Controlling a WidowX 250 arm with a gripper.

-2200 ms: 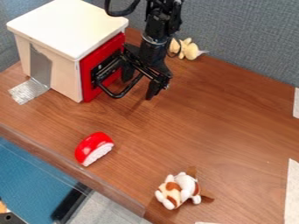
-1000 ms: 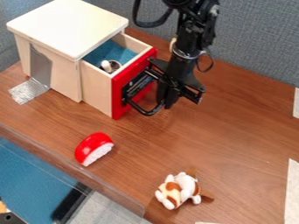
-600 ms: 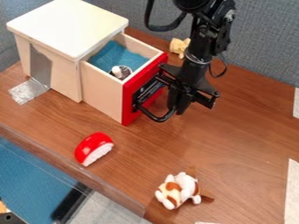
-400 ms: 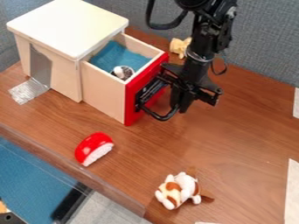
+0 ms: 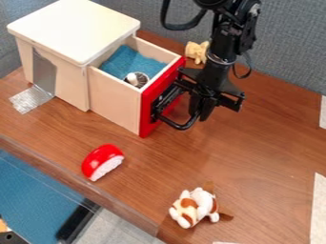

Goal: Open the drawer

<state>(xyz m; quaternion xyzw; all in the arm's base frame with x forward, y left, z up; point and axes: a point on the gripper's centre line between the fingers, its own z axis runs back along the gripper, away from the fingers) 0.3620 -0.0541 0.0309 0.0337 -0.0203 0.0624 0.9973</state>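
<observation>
Claw [image 5: 200, 112]: hanging low, nearly closed. Drawer [image 5: 116, 99]: standing well out, left of claw. Handle [image 5: 183, 127]: looping just left of claw; opening seemingly finishing, next move calling for backing clear.

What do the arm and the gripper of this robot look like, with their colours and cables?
The robot arm is black and jointed, with a thick black cable looping beside it and a silvery ring above the angular black gripper.

One cabinet [image 5: 73, 28], one drawer [image 5: 116, 102], two soft toys [image 5: 188, 208] (a pair, then), one red piece [image 5: 98, 159], one small object [image 5: 134, 79], one arm [image 5: 223, 43]
</observation>
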